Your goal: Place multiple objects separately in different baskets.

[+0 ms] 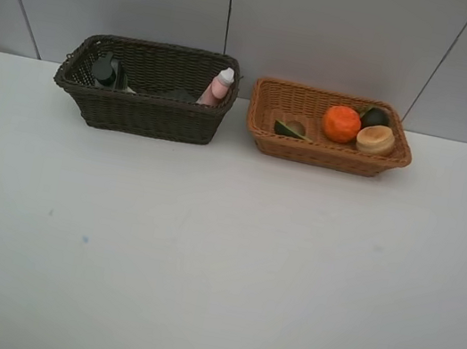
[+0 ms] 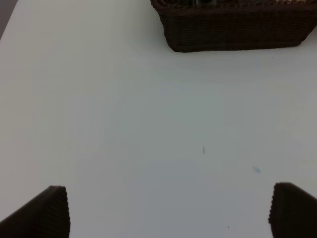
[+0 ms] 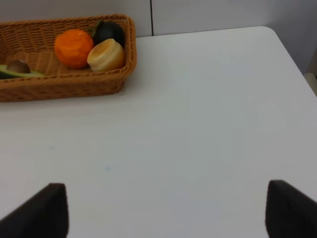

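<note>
At the table's back left stands the dark brown basket [image 1: 140,113], holding a pink bottle [image 1: 218,88] and a dark-green pump bottle [image 1: 105,71]. To its right, the light tan basket [image 1: 327,155] holds an orange [image 1: 341,123], a dark mangosteen [image 1: 375,117], a bread roll and an avocado half [image 1: 290,129]. Neither arm shows in the high view. My left gripper [image 2: 168,198] is open and empty above bare table, well short of the dark basket [image 2: 233,29]. My right gripper [image 3: 166,191] is open and empty too, short of the tan basket [image 3: 64,84].
The white table [image 1: 218,262] stretches from the baskets to the near edge. Grey wall panels [image 1: 331,29] rise right behind the baskets. The table's far right corner [image 3: 277,34] shows in the right wrist view.
</note>
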Available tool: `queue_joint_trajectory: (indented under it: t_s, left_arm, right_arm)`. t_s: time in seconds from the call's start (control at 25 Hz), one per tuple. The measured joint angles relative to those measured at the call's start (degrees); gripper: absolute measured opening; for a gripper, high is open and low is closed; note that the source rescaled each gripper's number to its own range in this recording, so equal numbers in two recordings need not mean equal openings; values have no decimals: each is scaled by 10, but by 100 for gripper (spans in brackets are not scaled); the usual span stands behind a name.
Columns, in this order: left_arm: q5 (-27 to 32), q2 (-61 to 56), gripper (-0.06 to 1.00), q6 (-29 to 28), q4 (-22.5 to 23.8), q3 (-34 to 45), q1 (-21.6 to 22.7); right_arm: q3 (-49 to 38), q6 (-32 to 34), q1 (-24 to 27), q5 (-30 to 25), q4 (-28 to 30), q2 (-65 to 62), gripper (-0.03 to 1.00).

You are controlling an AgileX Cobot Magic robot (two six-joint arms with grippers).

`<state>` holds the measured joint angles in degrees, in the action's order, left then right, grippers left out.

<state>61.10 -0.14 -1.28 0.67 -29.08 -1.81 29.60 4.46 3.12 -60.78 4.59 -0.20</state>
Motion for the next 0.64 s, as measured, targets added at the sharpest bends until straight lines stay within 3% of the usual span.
queue_joint_trajectory:
  t_s: [0.64]
  left_arm:
    - [0,0,100,0,0,0,0]
  right_arm:
    - [0,0,0,0,0,0,100]
